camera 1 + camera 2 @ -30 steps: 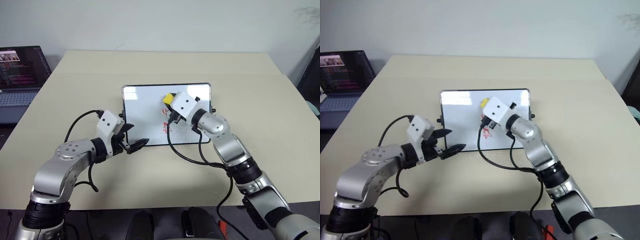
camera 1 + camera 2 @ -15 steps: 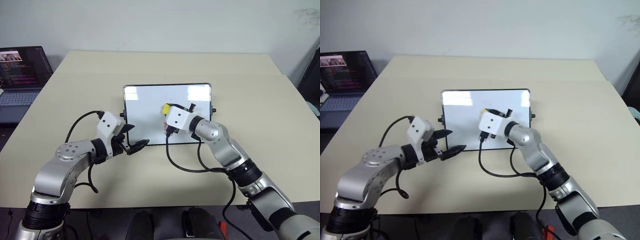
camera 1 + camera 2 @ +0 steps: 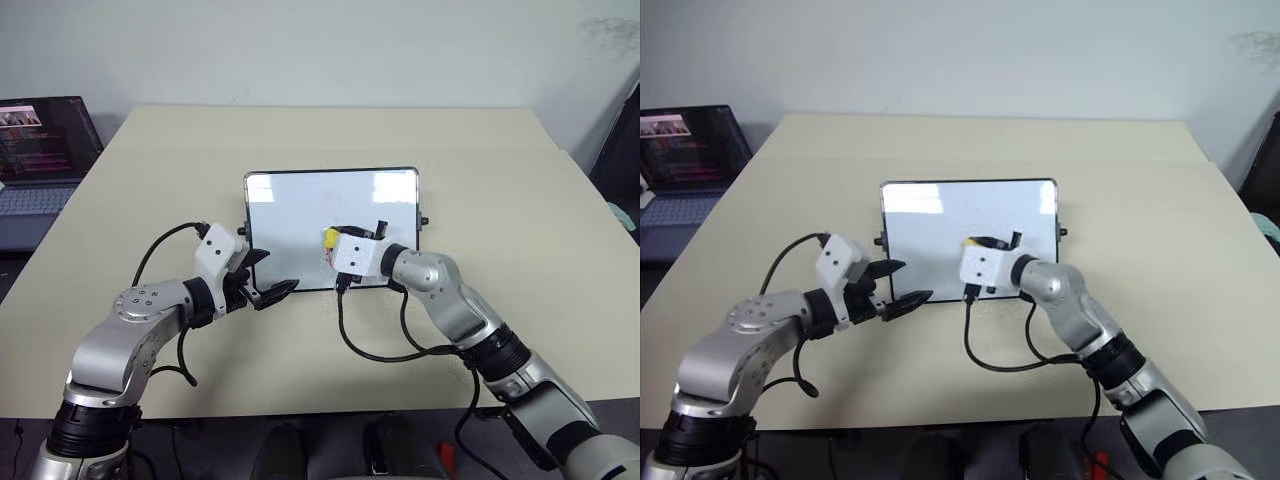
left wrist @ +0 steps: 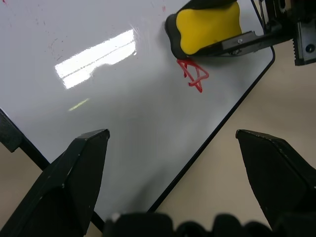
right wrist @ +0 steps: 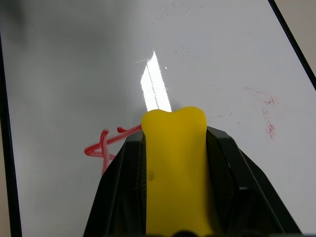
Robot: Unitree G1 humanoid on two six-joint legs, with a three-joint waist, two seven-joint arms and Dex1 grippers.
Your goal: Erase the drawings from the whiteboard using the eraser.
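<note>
The whiteboard (image 3: 290,210) stands tilted in the middle of the table. My right gripper (image 3: 334,241) is shut on the yellow eraser (image 5: 175,168), whose front end rests on the board near its near edge. One red star-like drawing (image 5: 103,148) shows just beside the eraser's tip, also seen as the red star (image 4: 193,76). Faint red smears (image 5: 266,116) remain higher on the board. My left gripper (image 3: 276,270) is open and empty, hovering at the board's near left corner.
An open laptop (image 3: 45,150) stands at the table's far left edge. Black cables (image 3: 375,350) hang from the right wrist over the tabletop in front of the board. Bare beige table (image 3: 500,180) surrounds the board.
My right gripper has slid the eraser down the board toward its near edge and rolled its wrist. The upper red marks are mostly gone. The left arm has stayed still.
</note>
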